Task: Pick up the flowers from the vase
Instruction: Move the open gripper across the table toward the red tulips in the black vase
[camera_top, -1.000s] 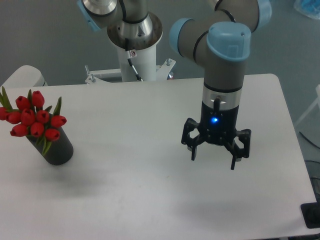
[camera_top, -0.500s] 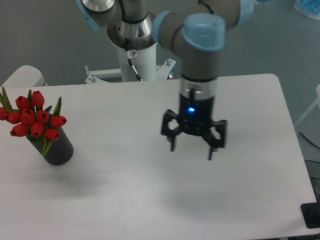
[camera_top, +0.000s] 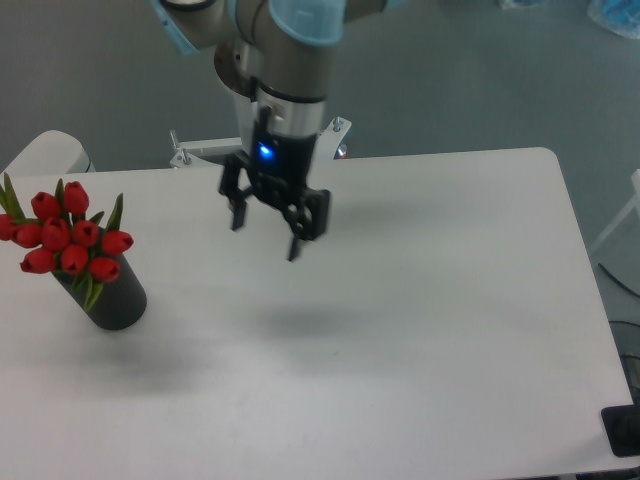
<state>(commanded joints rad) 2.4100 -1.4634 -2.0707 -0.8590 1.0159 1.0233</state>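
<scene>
White table (camera_top: 450, 330), rounded corners; grey floor (camera_top: 480, 90) behind; even, soft light.

The arm reaches down near-vertical, its gripper (camera_top: 265, 238) hanging in the air — jaws spread apart, holding nothing.

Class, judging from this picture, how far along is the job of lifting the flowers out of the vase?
Nothing is finished: the flowers sit in the vase. In hand is the approach; the open, empty gripper hangs above the table, well right of the bunch. Left: reach the flowers, grasp, lift out.
</scene>
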